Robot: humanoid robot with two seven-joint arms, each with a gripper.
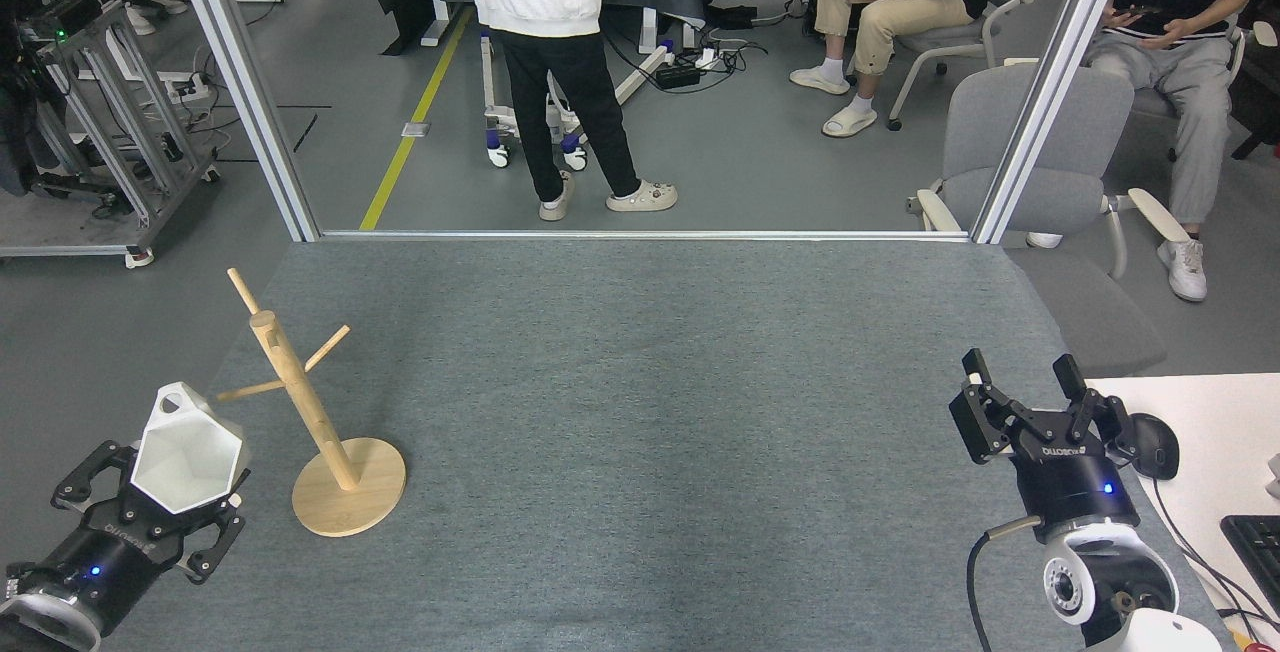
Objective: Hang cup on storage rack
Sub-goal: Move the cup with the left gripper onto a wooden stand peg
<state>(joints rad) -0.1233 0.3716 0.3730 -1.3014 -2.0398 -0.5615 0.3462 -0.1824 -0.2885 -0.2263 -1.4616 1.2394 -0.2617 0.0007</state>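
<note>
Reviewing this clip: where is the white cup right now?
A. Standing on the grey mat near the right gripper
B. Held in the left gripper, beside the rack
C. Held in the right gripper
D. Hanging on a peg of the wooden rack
B. The cup sits between the fingers of the left gripper, just left of the rack, not yet on any peg; the right gripper is open and holds nothing.
</note>
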